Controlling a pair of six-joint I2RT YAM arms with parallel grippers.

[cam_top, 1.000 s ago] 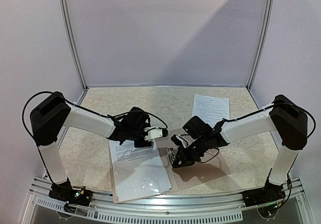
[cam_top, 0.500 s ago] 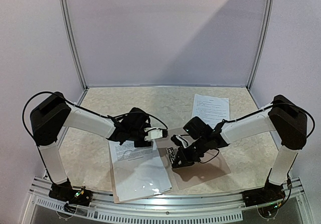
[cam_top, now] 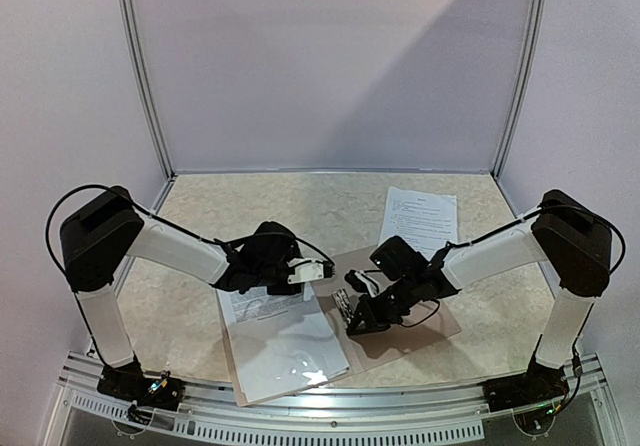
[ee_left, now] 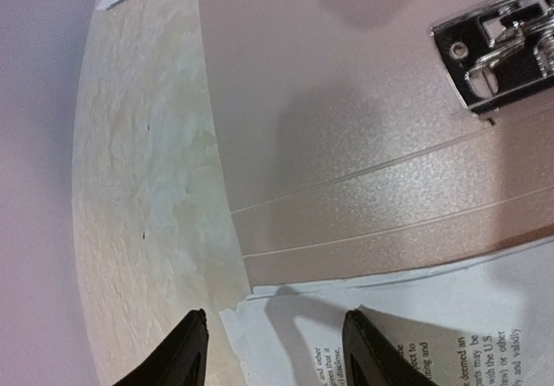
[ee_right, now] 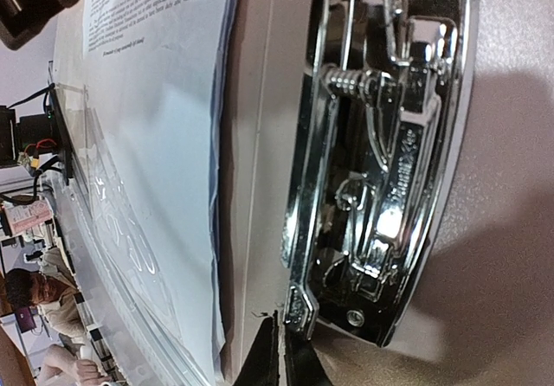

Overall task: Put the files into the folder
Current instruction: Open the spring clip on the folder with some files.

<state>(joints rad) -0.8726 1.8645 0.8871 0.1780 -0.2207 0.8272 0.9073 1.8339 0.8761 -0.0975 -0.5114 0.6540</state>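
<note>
The tan-brown folder (cam_top: 425, 334) lies open near the front edge, a shiny metal clip (cam_top: 343, 304) on its inner face. White printed files (cam_top: 262, 302) lie on its left half, partly under a clear sleeve (cam_top: 290, 358). One more printed sheet (cam_top: 420, 216) lies at the back right. My left gripper (cam_top: 322, 266) hovers open over the top corner of the files (ee_left: 415, 317), beside the folder (ee_left: 346, 144); nothing sits between its fingers (ee_left: 192, 356). My right gripper (ee_right: 283, 362) is shut, empty, its tips against the end of the clip (ee_right: 381, 170).
Both arms reach inward over the middle of the marbled tabletop (cam_top: 250, 206). White walls with metal posts (cam_top: 140, 76) close in the back and sides. A metal rail (cam_top: 330, 411) runs along the near edge.
My left gripper has shifted a little over the files' corner. The right jaws have closed the last bit beside the clip. The folder and files have shifted slightly.
</note>
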